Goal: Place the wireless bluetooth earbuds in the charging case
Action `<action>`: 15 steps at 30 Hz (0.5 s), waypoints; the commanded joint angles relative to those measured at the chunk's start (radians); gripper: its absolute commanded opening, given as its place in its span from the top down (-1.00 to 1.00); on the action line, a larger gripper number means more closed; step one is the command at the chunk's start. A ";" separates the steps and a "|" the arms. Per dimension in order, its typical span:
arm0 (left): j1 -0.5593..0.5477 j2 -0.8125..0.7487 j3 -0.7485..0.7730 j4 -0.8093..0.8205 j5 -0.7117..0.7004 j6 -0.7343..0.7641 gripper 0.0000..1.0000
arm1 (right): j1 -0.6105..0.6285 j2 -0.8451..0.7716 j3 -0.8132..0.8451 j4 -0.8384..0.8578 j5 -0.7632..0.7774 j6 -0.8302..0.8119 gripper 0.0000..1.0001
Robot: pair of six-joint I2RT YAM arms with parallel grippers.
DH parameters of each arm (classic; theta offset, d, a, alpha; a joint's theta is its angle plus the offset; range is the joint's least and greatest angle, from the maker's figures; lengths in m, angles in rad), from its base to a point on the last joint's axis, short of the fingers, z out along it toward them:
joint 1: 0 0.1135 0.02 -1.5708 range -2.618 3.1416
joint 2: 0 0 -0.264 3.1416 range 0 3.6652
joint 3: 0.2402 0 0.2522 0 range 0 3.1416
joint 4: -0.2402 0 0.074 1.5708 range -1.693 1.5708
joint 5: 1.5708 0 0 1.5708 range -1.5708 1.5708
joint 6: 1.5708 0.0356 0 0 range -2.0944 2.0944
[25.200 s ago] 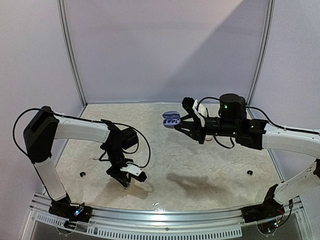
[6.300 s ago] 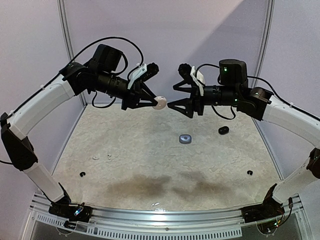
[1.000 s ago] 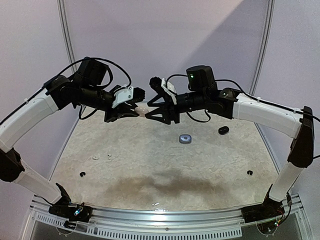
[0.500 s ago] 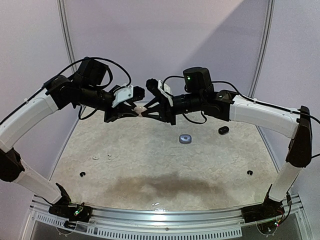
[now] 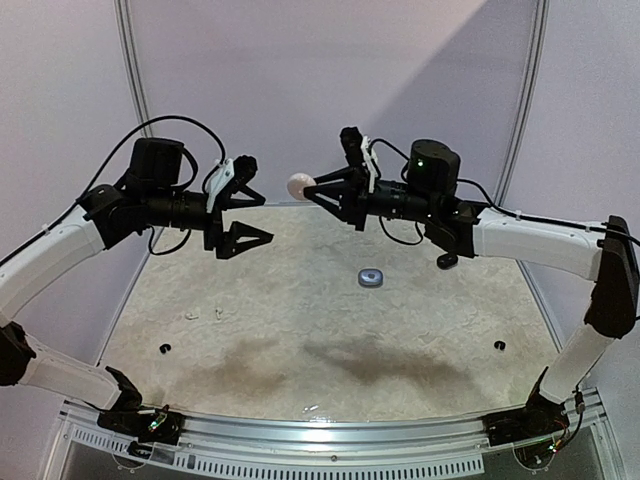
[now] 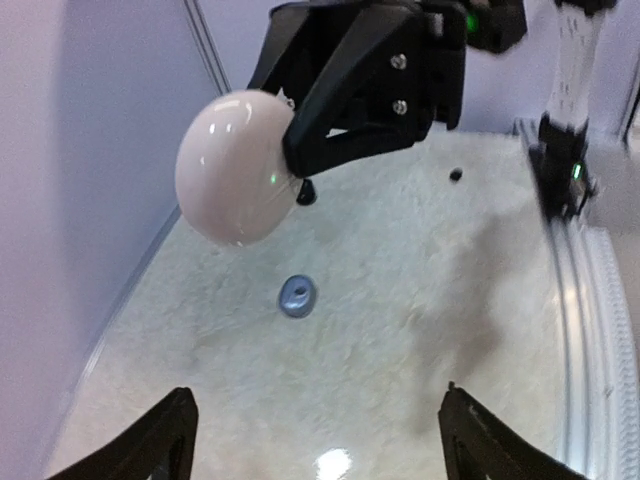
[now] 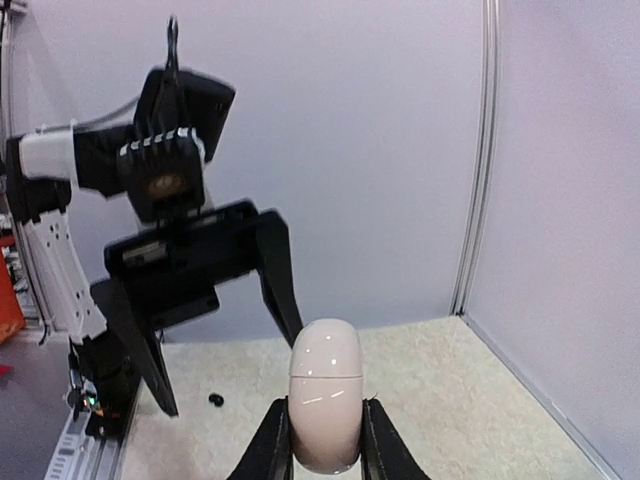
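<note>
Pinches a white case [image 5: 299, 185] at the tip of the right gripper [image 5: 313, 187], high above the table [image 5: 280, 300], jaws pressed onto its two sides. From the right wrist, shows that case upright between the fingers [image 7: 272, 445], lid shut, only its lower part gripped. Holds the left gripper [image 5: 262, 218] opposite, just apart from the case, jaws spread wide with nothing between them. From the left wrist, shows only two black fingertips [image 6: 165, 445] at the lower edge, far from each other, and the white case ahead and above, clear of both. Touches the case with the right gripper alone. Down on the table, below the raised grippers, shows a grey case [image 5: 372, 278], shut and lying flat. Past it, under the right forearm, shows a black piece [image 5: 447, 261], too small to tell whether bud or case. At the table's left side, well apart from both cases, shows two white earbuds [image 5: 190, 315] lying near each other on the bare surface, outside any case. Near the front edge, shows a small black dot [image 5: 165, 348] at the left and another at the right.
</note>
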 commanded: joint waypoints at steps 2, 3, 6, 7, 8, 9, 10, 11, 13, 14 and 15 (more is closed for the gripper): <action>0.003 0.009 -0.071 0.440 0.112 -0.407 -0.39 | 0.003 -0.010 -0.072 0.441 0.009 0.205 1.00; 0.003 0.019 -0.072 0.507 0.117 -0.474 -0.34 | 0.004 -0.006 -0.078 0.494 0.006 0.222 1.00; 0.003 0.056 -0.096 0.734 0.201 -0.687 -0.26 | 0.008 0.023 -0.069 0.606 -0.018 0.296 1.00; 0.002 0.073 -0.101 0.812 0.222 -0.756 -0.24 | 0.010 0.039 -0.063 0.631 -0.024 0.323 1.00; 0.001 0.089 -0.100 0.867 0.236 -0.815 -0.24 | 0.012 0.046 -0.057 0.644 -0.031 0.336 1.00; -0.001 0.103 -0.094 0.898 0.246 -0.840 -0.23 | 0.015 0.055 -0.051 0.649 -0.034 0.347 1.00; -0.006 0.113 -0.087 0.912 0.258 -0.840 -0.21 | 0.019 0.060 -0.046 0.645 -0.037 0.351 1.00; -0.012 0.116 -0.081 0.926 0.270 -0.822 -0.19 | 0.022 0.064 -0.042 0.634 -0.038 0.349 1.00; -0.025 0.123 -0.071 0.941 0.283 -0.800 -0.14 | 0.027 0.068 -0.037 0.626 -0.040 0.344 1.00; -0.028 0.130 -0.063 0.943 0.282 -0.806 -0.08 | 0.029 0.072 -0.037 0.626 -0.041 0.345 1.00; -0.029 0.134 -0.057 0.947 0.283 -0.814 0.00 | 0.029 0.074 -0.035 0.627 -0.041 0.345 1.00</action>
